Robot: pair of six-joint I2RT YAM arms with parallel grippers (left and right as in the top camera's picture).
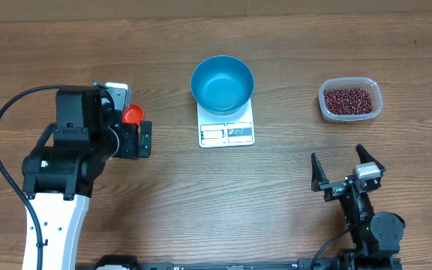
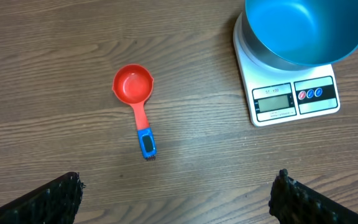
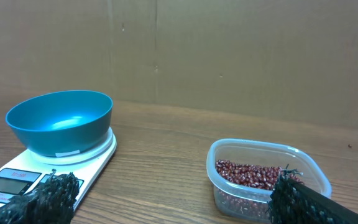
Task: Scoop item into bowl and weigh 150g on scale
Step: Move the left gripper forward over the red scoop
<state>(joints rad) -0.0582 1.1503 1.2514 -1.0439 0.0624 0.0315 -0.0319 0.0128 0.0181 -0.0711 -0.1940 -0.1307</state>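
Note:
The blue bowl (image 1: 222, 84) stands on the white scale (image 1: 226, 133) at the table's middle back. The dark red beans (image 1: 349, 99) fill a clear tub (image 1: 374, 110) to the right. A red scoop (image 2: 134, 93) with a blue handle tip lies on the wood left of the scale (image 2: 294, 102); in the overhead view only its cup (image 1: 132, 114) peeks out beside my left arm. My left gripper (image 2: 179, 183) hangs open above the table, high above the scoop's handle, holding nothing. My right gripper (image 3: 176, 180) is open and empty, facing the beans (image 3: 257, 174) and the bowl (image 3: 61, 121).
A brown cardboard wall (image 3: 229, 50) closes off the back of the table. A black cable (image 1: 10, 120) loops out from the left arm. Bare wood lies between the two grippers and in front of the scale.

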